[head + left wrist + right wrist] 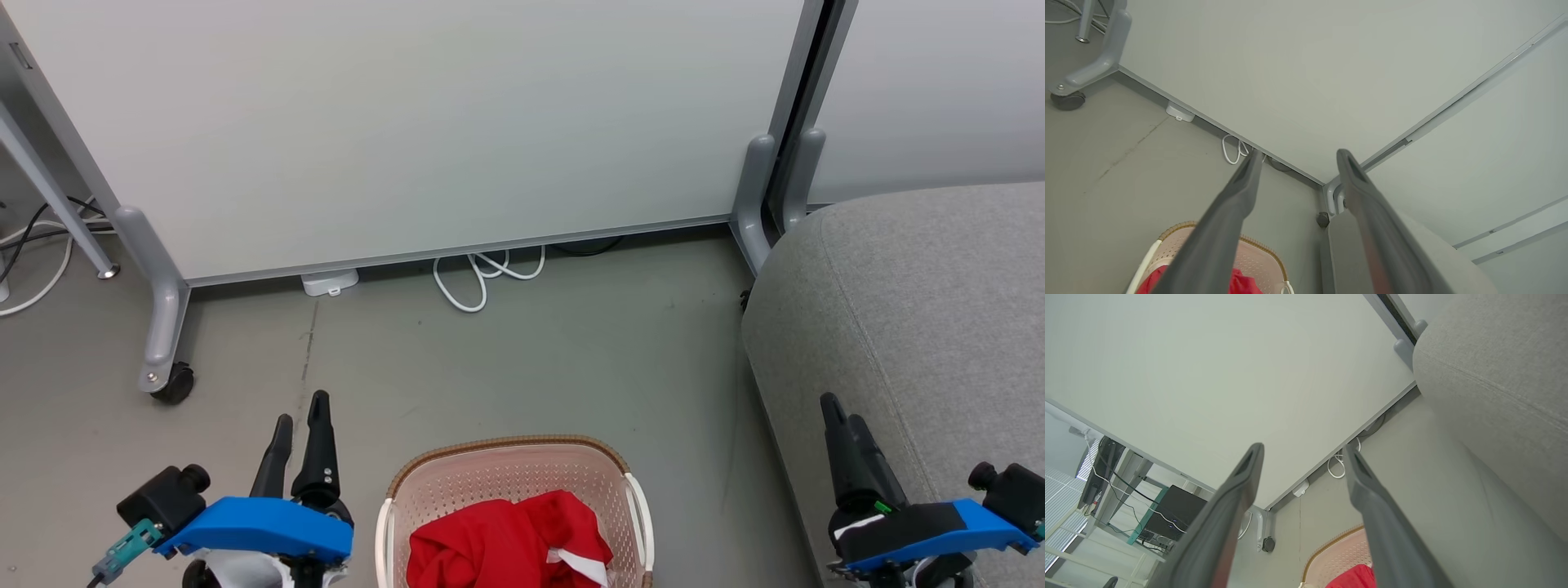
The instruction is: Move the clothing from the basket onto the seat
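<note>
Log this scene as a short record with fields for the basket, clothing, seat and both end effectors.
basket: cream, brown rim, on the floor
clothing: red with white trim, bunched inside the basket
seat: grey, right of the basket, no clothing on its visible part
left end effector: open, empty, left of the basket
right end effector: open, empty, seen against the seat
task: not yet begun

Left arm (261, 527) low left, right arm (931, 527) low right — jaws parted, empty
</note>
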Tool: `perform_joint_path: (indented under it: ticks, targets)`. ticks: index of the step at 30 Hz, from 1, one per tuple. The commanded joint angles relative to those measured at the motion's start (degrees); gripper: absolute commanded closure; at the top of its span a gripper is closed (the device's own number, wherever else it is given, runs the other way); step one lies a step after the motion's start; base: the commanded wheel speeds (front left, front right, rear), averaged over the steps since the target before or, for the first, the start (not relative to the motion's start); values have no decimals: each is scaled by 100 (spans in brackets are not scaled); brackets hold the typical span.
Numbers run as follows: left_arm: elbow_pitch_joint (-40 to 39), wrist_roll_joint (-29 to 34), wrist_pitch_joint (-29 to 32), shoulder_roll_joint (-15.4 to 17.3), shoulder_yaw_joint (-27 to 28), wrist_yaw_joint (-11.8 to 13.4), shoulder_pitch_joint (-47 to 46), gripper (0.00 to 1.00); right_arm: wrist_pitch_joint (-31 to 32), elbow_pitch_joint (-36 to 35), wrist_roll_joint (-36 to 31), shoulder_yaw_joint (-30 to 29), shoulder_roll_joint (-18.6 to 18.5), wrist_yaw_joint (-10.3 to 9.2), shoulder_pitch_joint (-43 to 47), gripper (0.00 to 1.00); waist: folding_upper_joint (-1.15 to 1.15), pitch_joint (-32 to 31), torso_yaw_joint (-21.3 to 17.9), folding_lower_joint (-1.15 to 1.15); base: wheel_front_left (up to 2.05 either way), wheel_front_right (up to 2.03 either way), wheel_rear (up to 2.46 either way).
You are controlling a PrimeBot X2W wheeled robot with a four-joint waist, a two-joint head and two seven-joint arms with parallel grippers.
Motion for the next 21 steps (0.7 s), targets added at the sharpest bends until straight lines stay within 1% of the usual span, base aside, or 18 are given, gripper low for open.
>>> perform_joint_path:
  ticks: [1,10,21]
  targets:
    - [-67,221,-60,36,-68,35,-149,0,-41,-103,-198,19,-45,9,-35,0,0,-1,4,0,0,0,0]
    - [-37,917,-226,61,-227,73,-160,0,-93,-186,-850,50,-52,10,14,0,0,-1,32,0,0,0,0]
    - [13,1610,-400,81,-355,65,-170,0,-142,-230,-1544,24,-59,11,56,0,0,-8,51,0,0,0,0]
